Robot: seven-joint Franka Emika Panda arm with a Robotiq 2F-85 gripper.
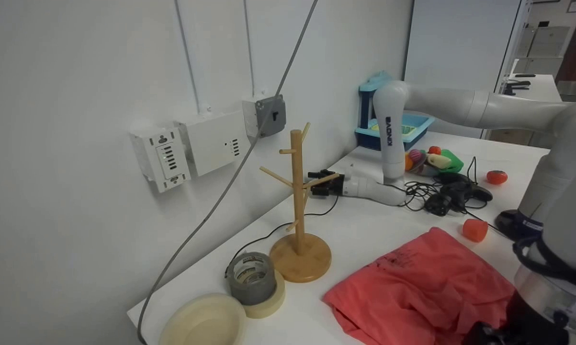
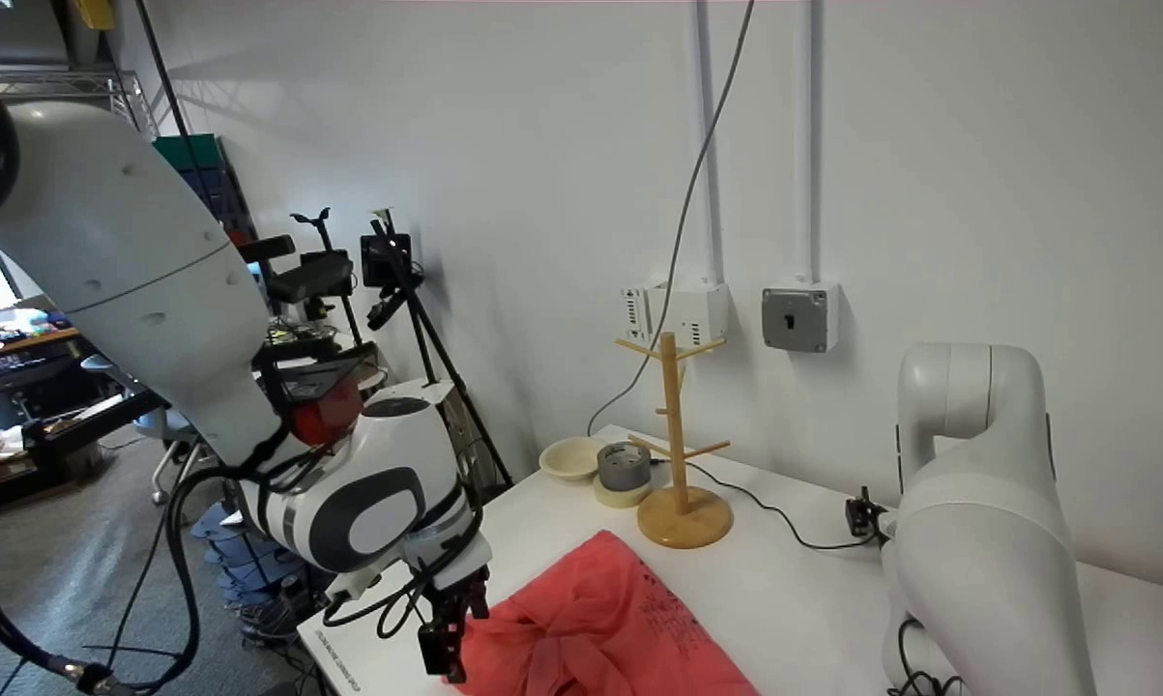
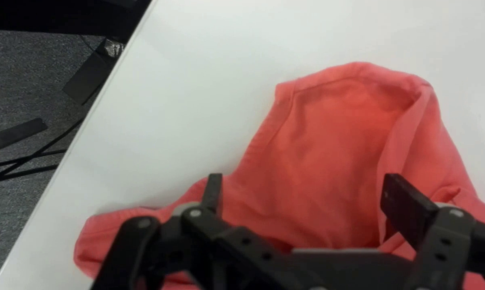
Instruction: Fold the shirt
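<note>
Shirt (image 3: 327, 161): hemmed, rounded end points to the wrist view's top, long axis unclear. Soft coral-red cloth, wrinkled. My gripper (image 3: 302, 193) stands spread.

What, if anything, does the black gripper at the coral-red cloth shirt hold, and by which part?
Nothing: in the wrist view, the black gripper stands wide open, with no part of the coral-red shirt pinched.
</note>
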